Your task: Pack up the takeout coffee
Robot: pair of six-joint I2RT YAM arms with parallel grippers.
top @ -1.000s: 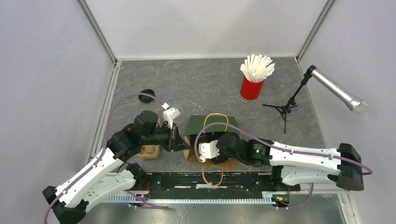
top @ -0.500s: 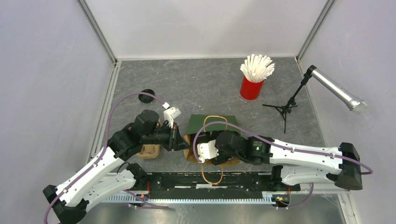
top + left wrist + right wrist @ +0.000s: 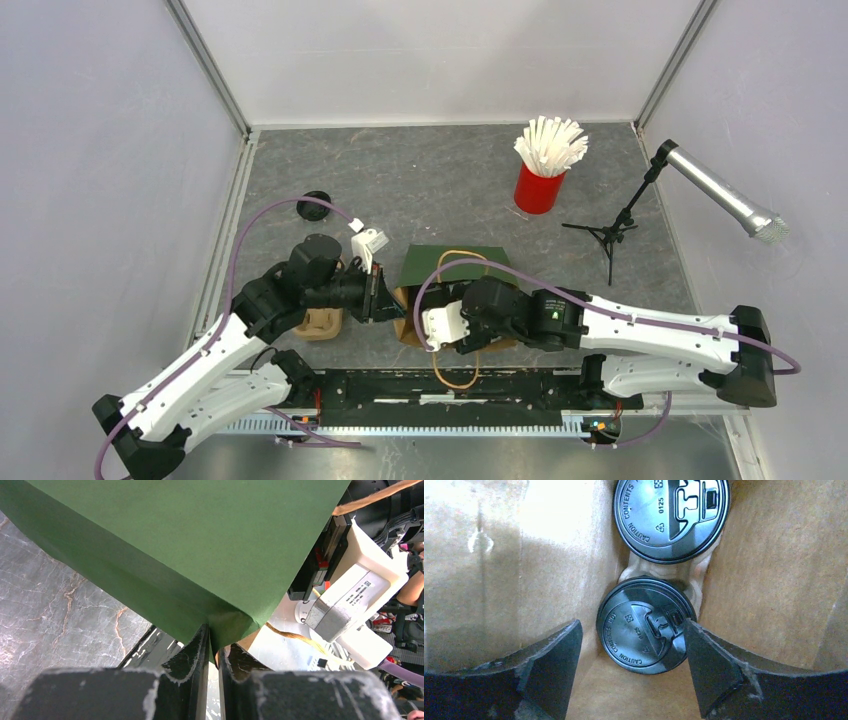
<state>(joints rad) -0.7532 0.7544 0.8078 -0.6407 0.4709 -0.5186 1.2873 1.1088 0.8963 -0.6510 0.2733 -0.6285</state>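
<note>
**Left pincer** point(image 3: 212, 650), at 9 o'clock of the bag point(image 3: 175, 540): clamped shut on a fold of the green rim, apparently keeping the mouth spread.

**Right pincer** point(image 3: 631, 630): entering the bag from 3 o'clock, jaws wide apart and gripping nothing, one on either side of the near cup point(image 3: 641, 630).

**Far cup** point(image 3: 671, 517): at 9 o'clock of the near one. Both cups are lidded, upright and deep inside the bag.

**Step, as judged:** both cups are placed but the right pincer is not yet free to leave.

**Next move:** closing the right pincer on the near cup, while the left keeps its hold.
</note>
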